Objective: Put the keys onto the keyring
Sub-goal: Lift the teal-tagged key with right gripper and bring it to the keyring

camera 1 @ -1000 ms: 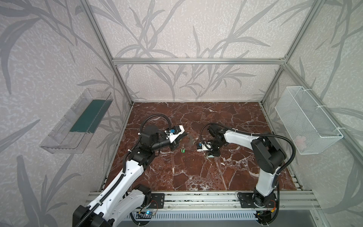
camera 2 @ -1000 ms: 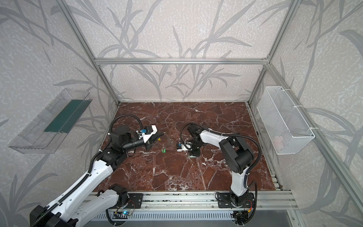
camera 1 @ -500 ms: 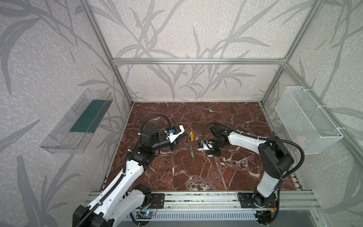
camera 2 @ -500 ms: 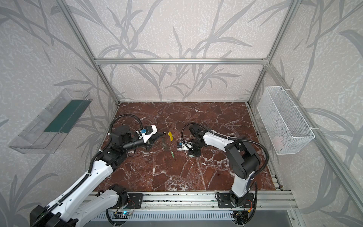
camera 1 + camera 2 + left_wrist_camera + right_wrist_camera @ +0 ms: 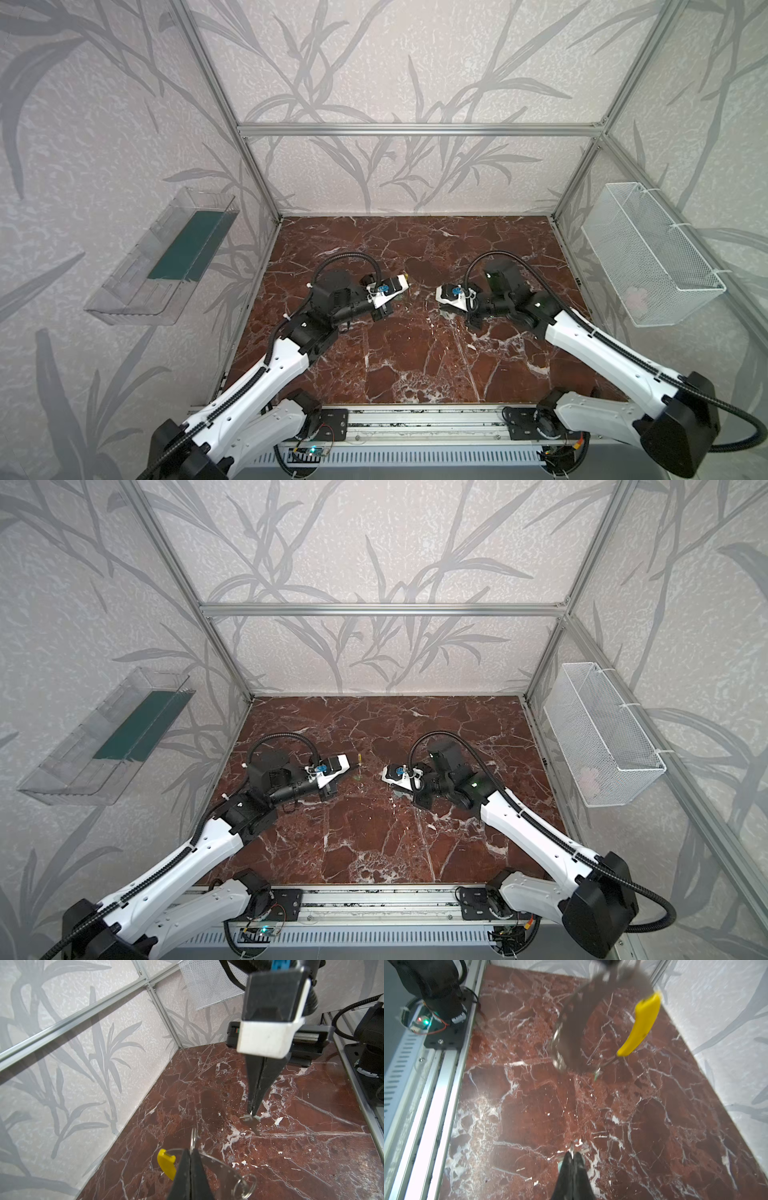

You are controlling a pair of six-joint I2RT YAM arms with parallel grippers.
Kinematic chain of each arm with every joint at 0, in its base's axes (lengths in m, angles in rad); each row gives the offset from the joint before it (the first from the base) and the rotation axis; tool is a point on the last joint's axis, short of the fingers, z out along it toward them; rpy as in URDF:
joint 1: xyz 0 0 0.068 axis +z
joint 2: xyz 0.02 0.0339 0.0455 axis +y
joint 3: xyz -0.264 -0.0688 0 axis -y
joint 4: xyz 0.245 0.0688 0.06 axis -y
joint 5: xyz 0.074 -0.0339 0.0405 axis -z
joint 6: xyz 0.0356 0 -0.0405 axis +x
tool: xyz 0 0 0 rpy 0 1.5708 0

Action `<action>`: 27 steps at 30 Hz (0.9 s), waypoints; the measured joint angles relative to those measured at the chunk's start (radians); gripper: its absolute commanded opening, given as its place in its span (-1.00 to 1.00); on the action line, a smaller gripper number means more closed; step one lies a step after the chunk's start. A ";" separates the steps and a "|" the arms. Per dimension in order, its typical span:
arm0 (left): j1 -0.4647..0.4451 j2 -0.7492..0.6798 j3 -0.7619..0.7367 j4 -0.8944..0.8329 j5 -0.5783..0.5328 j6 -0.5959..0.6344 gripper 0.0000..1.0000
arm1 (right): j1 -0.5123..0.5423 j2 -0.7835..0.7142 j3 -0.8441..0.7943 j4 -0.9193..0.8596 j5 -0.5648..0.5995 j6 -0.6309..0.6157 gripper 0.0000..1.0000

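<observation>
- The left fingers (image 5: 182, 1172) are pressed together on the thin wire of the keyring (image 5: 166, 1164), holding the hoop up off the bench (image 5: 415, 365).
- The right fingers (image 5: 252, 1080) are pressed together too, pinching the head of a small grey key (image 5: 250, 1120). Its blade runs on past the tips, roughly in line with them, down toward the bench. Whether it touches the marble I cannot tell.
- The key lies ahead of the left fingers, beyond the hoop and clearly apart from it, with bare bench between. In both top views the two arms face each other across the middle.
- The coming move likely turns on lining the key's head up with the wire's free end. The right arm carries the lighter piece and seems best placed to close the gap.
- Below the yellow segment (image 5: 640, 1024) a small greenish piece (image 5: 596, 1076) hangs at the hoop. It is too blurred to tell whether it is threaded on.
</observation>
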 measured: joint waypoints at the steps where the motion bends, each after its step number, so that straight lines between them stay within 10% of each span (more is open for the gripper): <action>1: -0.018 0.008 0.006 0.001 -0.017 0.010 -1.00 | 0.005 -0.016 -0.003 0.019 0.000 0.018 -1.00; 27: -0.192 0.095 0.112 -0.041 -0.190 0.105 -1.00 | 0.049 -0.121 -0.040 0.229 0.045 0.227 -1.00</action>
